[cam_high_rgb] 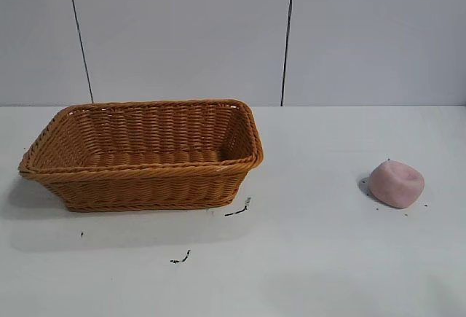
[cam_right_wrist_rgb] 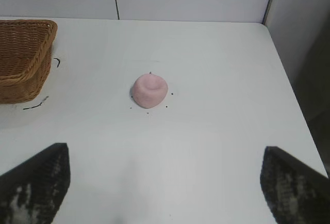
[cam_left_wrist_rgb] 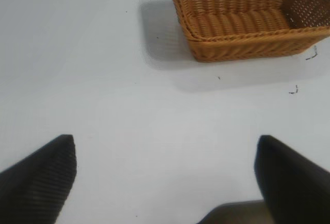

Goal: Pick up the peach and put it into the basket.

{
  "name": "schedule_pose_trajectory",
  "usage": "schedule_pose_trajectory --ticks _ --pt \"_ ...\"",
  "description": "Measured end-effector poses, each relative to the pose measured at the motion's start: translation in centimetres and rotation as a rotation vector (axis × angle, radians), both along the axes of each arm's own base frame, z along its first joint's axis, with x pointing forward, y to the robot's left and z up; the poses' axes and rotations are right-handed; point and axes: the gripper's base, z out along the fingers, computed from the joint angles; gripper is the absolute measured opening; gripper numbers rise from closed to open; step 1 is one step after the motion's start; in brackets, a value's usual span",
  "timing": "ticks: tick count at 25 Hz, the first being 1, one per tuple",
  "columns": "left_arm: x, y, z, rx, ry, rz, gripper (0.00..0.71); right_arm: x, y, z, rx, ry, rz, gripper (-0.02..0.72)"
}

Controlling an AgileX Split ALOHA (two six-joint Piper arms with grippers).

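Note:
The pale pink peach [cam_high_rgb: 396, 183] lies on the white table at the right, dented top up. It also shows in the right wrist view [cam_right_wrist_rgb: 149, 90]. The orange-brown wicker basket [cam_high_rgb: 145, 183] stands at the left, with nothing in it. It also shows in the left wrist view [cam_left_wrist_rgb: 247, 44] and the right wrist view [cam_right_wrist_rgb: 23, 74]. My right gripper [cam_right_wrist_rgb: 165, 154] is open and empty, some way short of the peach. My left gripper [cam_left_wrist_rgb: 166, 144] is open and empty over bare table, well short of the basket. Neither arm shows in the exterior view.
Small black marks lie on the table in front of the basket [cam_high_rgb: 237, 210] and nearer the front [cam_high_rgb: 180, 259]. The table's right edge [cam_right_wrist_rgb: 289, 80] runs well to the right of the peach in the right wrist view. A grey panelled wall stands behind the table.

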Motion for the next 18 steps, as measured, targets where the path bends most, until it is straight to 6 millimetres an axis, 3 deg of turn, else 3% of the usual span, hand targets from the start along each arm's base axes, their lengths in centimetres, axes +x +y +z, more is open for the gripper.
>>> schedule_pose_trajectory --ticks 13,18 --pt "0.0 0.0 0.0 0.000 0.000 0.000 0.692 0.0 0.0 0.0 0.000 0.002 0.000 0.689" --pt "0.0 0.0 0.0 0.000 0.000 0.000 0.692 2.5 0.0 0.3 0.002 0.141 0.000 0.689"
